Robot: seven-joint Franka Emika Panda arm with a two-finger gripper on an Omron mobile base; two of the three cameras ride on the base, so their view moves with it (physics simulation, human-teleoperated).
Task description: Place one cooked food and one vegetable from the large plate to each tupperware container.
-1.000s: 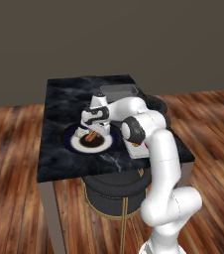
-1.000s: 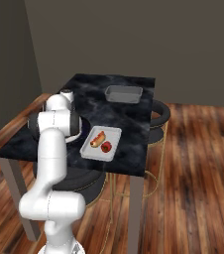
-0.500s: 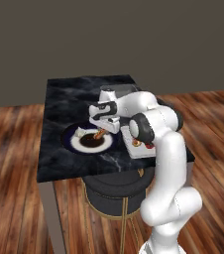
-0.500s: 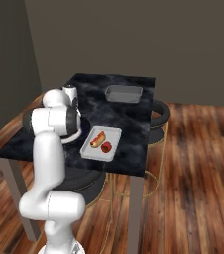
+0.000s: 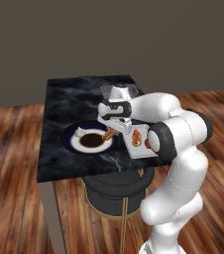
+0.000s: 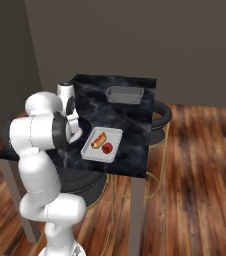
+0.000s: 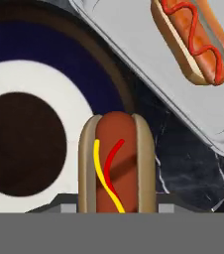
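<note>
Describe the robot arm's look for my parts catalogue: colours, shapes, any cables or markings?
The arm is glossy white with rounded, bulbous segments and dark grey-black joint bands. The hand is white with a dark face. No loose cables or legible markings show.

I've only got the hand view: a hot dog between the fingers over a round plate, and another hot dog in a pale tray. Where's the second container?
Observer: The darker grey container sits near the far edge of the table, well beyond the pale tray, and looks empty.
Operator: Anything in the pale tray besides its hot dog?
Observer: Yes, a small red round item, probably a tomato, lies beside that hot dog.
Operator: What else is on the plate?
Observer: A small pale item lies on the large plate, on the side away from the tray; I can't tell what it is.
</note>
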